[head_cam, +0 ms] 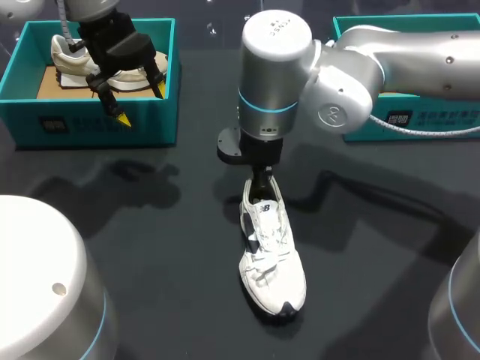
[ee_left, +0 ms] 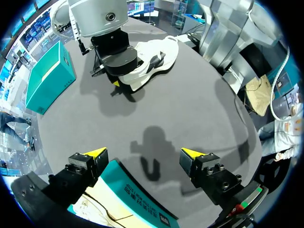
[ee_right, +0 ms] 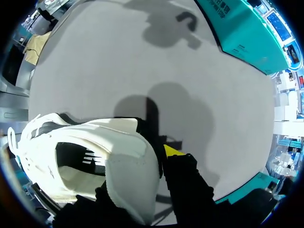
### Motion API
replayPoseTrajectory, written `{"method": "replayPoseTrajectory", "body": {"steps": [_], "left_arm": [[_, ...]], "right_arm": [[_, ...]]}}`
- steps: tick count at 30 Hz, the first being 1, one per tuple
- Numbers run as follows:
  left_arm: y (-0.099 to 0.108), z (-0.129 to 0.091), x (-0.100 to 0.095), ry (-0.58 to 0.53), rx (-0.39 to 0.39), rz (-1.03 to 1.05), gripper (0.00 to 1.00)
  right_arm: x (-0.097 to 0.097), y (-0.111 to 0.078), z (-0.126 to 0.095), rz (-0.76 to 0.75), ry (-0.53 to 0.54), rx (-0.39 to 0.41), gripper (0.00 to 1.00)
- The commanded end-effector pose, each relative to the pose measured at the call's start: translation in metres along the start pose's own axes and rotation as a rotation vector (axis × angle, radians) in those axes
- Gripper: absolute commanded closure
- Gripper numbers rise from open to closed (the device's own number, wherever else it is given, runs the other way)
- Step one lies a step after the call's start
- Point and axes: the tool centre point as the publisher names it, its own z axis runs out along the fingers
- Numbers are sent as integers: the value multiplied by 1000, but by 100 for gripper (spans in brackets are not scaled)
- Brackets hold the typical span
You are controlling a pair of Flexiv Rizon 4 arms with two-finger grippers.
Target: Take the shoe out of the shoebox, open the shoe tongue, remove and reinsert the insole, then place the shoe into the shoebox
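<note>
A white shoe [head_cam: 271, 270] lies on the dark table, toe toward the front edge. My right gripper [head_cam: 260, 184] comes down on its heel. In the right wrist view the heel collar [ee_right: 128, 156] sits between the fingers of the right gripper [ee_right: 159, 156]. One yellow tip presses the outside of the heel and the other finger is inside the shoe, so the gripper is shut on the heel. My left gripper [head_cam: 140, 105] hangs open over the front wall of the left teal shoebox [head_cam: 97, 124]. A beige shoe [head_cam: 69, 52] lies in that box. Nothing is between the left gripper's [ee_left: 143, 154] fingers.
A second teal shoebox [head_cam: 409, 120] stands at the back right, partly behind my right arm. The left wrist view shows the left box's front wall [ee_left: 137, 199] just below the fingers, with the white shoe [ee_left: 156, 59] and right gripper [ee_left: 118, 61] farther ahead.
</note>
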Motion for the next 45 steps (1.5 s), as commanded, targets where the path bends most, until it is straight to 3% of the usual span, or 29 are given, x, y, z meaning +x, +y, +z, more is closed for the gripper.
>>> {"method": "replayPoseTrajectory", "body": {"steps": [1,15,27,45], "left_arm": [[0,0,0,1,-2,0,0],[0,0,0,1,-2,0,0],[0,0,0,1,-2,0,0],[0,0,0,1,-2,0,0]], "right_arm": [[3,-8,-33,11,-18,17,100],[-2,-28,-124,54,-88,101,100],[-15,-52,-216,97,-154,235,100],[-14,-54,-220,113,-148,239,100]]}}
